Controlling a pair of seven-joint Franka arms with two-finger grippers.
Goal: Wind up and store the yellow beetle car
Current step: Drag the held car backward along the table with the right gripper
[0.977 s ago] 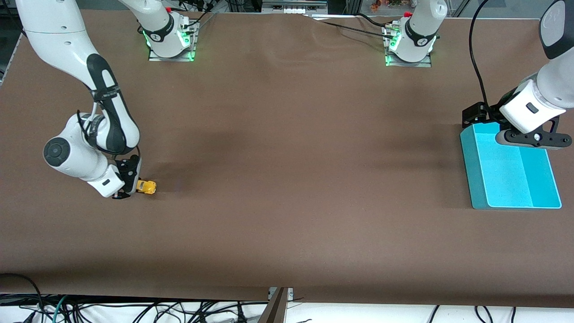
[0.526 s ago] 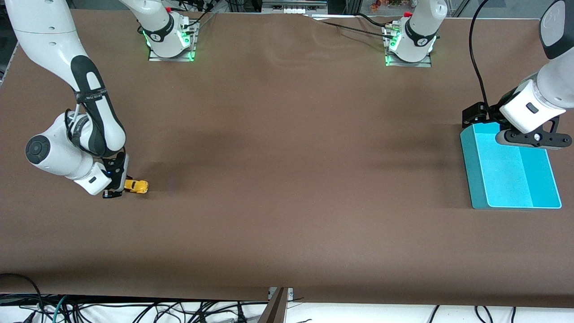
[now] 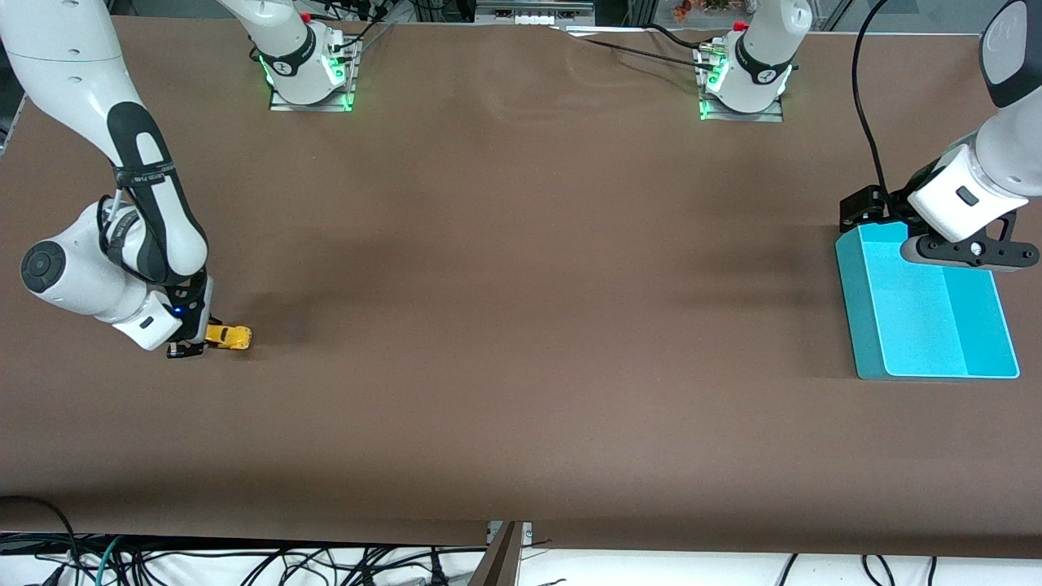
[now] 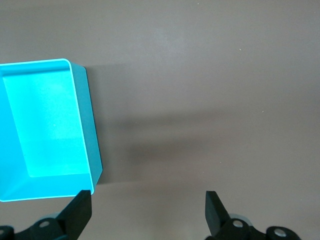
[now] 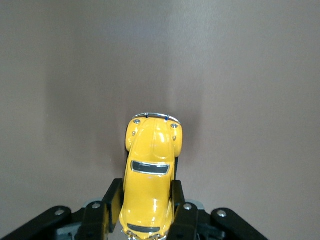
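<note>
Right gripper (image 3: 195,342) low at the table (image 3: 521,325) surface toward the right arm's end, fingers (image 5: 176,202) clamped on both flanks of the yellow beetle car (image 3: 227,336). Car rests on the table, nose pointing away from the gripper; rear half sits between the fingers, per right wrist view (image 5: 151,170). Left gripper (image 3: 969,248) waits over the turquoise bin (image 3: 863,325) at the left arm's end, jaws spread wide. Bin holds nothing
</note>
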